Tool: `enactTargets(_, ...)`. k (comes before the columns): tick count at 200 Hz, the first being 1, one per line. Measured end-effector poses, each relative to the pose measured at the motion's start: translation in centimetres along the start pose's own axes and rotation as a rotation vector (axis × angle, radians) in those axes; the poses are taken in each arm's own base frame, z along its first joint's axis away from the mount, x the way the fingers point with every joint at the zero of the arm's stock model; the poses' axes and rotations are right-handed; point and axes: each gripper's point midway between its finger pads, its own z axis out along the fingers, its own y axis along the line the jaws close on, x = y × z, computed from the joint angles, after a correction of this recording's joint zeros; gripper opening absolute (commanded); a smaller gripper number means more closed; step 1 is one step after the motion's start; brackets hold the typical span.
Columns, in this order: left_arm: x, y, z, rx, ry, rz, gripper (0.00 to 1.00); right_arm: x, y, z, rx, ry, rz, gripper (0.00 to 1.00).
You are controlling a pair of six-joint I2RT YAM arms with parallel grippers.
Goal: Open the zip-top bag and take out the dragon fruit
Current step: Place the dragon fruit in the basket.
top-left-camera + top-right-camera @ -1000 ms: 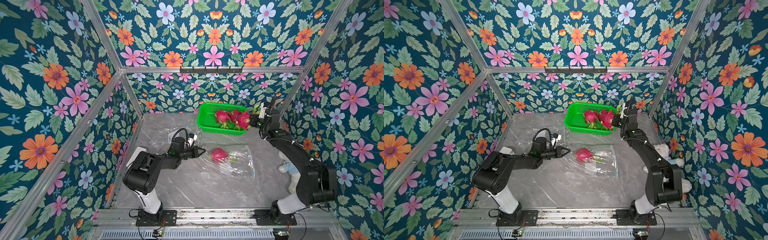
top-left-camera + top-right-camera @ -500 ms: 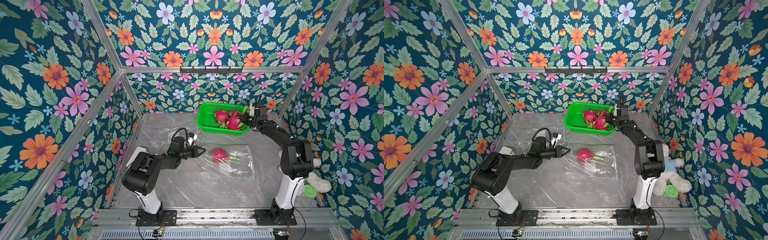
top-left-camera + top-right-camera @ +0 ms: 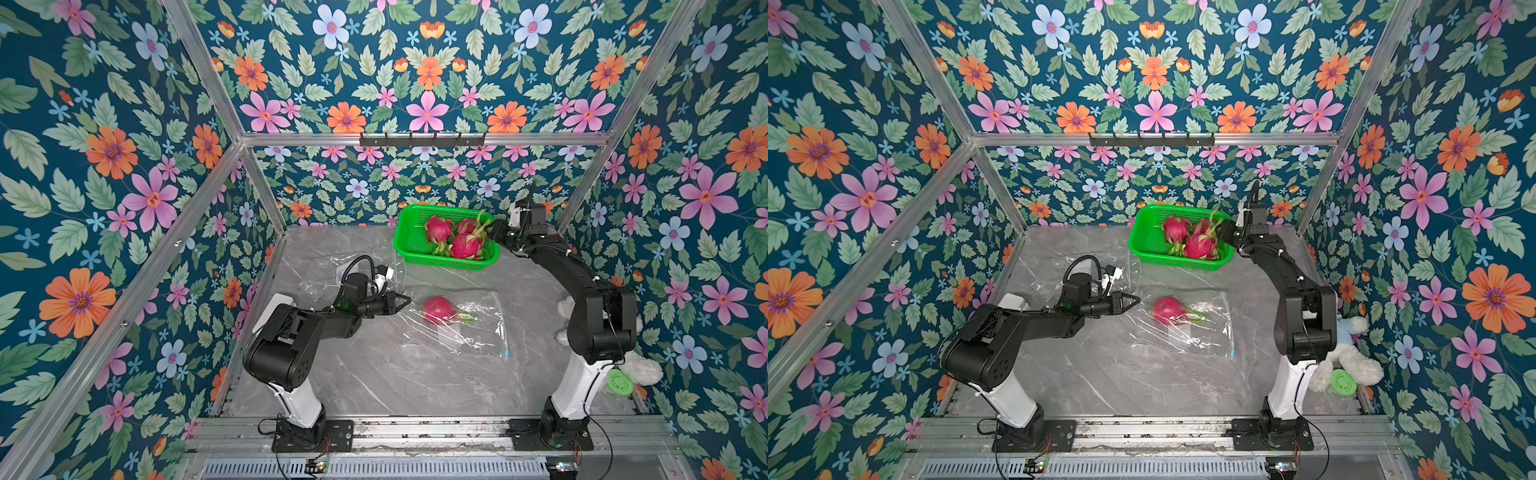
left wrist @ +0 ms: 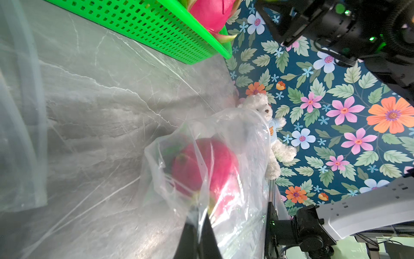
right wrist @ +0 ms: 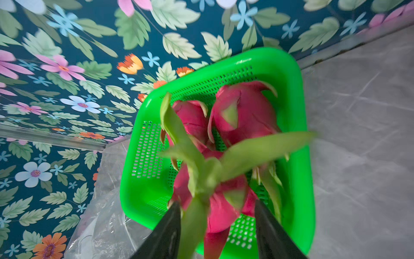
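A clear zip-top bag (image 3: 469,328) (image 3: 1200,332) lies mid-table with one pink dragon fruit (image 3: 438,309) (image 3: 1167,309) inside. My left gripper (image 3: 405,300) (image 3: 1136,300) (image 4: 199,210) is shut on the bag's near edge (image 4: 242,139), and the fruit (image 4: 201,166) shows through the plastic just beyond it. Three dragon fruits (image 3: 438,230) (image 3: 467,246) (image 3: 465,225) sit in the green basket (image 3: 409,245) (image 3: 1138,245). My right gripper (image 3: 492,232) (image 3: 1221,235) (image 5: 217,208) hangs open at the basket's right end. The nearest fruit (image 5: 219,201) lies between its spread fingers.
A white teddy bear (image 3: 640,365) with a green disc (image 3: 619,384) lies by the right arm's base. Loose clear plastic (image 3: 324,266) covers the table at the back left. A white block (image 3: 274,303) sits behind the left arm. Floral walls close three sides.
My right gripper carried a dragon fruit leftward over the basket and opened its jaws; the fruit now rests in the basket. The left arm has not moved.
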Motion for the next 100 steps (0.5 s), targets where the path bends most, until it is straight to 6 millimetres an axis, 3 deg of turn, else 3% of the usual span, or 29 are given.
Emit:
enactTargets(26, -0.1, -0.1, -0.1, 0.000, -0.004, 0.003, 0.00, -0.7, 0.8, -4.3, -0.006, -0.053, -0.038, 0.56)
enactTargets(46, -0.2, -0.1, -0.2, -0.002, -0.006, 0.006, 0.00, 1.0, 0.7, -7.0, -0.001, -0.047, -0.052, 0.49)
enactTargets(100, 0.0, 0.5, -0.3, -0.030, 0.001, -0.010, 0.00, 9.7, -2.6, -12.0, 0.043, 0.044, -0.005, 0.18)
